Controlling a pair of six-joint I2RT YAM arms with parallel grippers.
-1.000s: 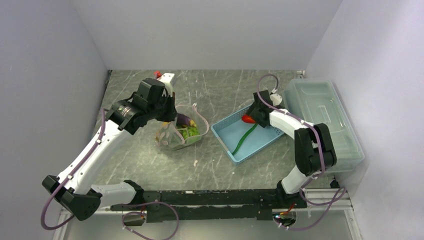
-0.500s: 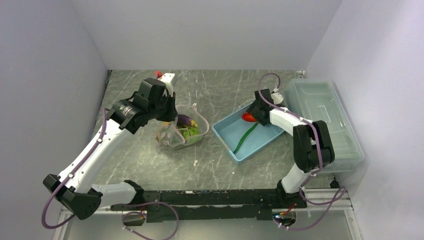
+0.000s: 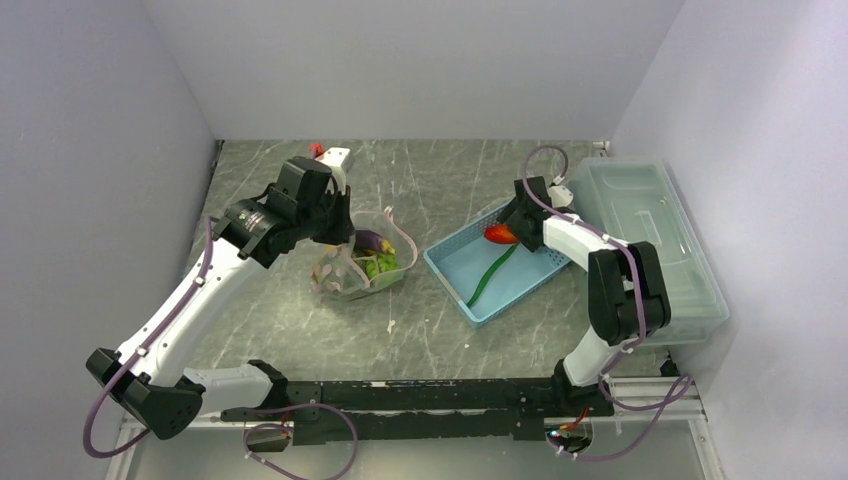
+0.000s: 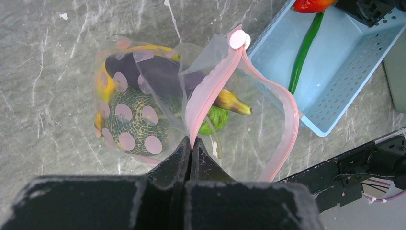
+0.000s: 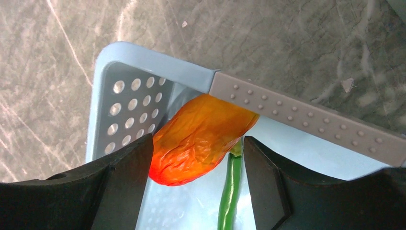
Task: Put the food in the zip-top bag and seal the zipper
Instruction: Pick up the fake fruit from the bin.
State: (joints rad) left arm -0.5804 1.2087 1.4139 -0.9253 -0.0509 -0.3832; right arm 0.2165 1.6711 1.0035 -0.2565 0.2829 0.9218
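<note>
I've got L gripper [image 4: 190, 143] pinched shut on zipper [image 4: 210, 88] of bag [image 4: 249, 129], left-centre, melon [image 4: 136, 127] inside. R gripper [image 5: 198, 143] stands wide astride plump orange-red thing [image 5: 201, 129] at far corner of basket [image 5: 143, 55] (grip? can't tell), pod [image 5: 229, 191] beside it.

A grey-green marbled tabletop [image 3: 440, 180] carries a clear crinkly plastic zip-top bag [image 3: 350, 272] left of centre, a light-blue perforated plastic basket [image 3: 522, 285] beside it, a large clear lidded plastic box [image 3: 640, 220] far right, and possibly a small white scrap [image 3: 391, 326].
</note>
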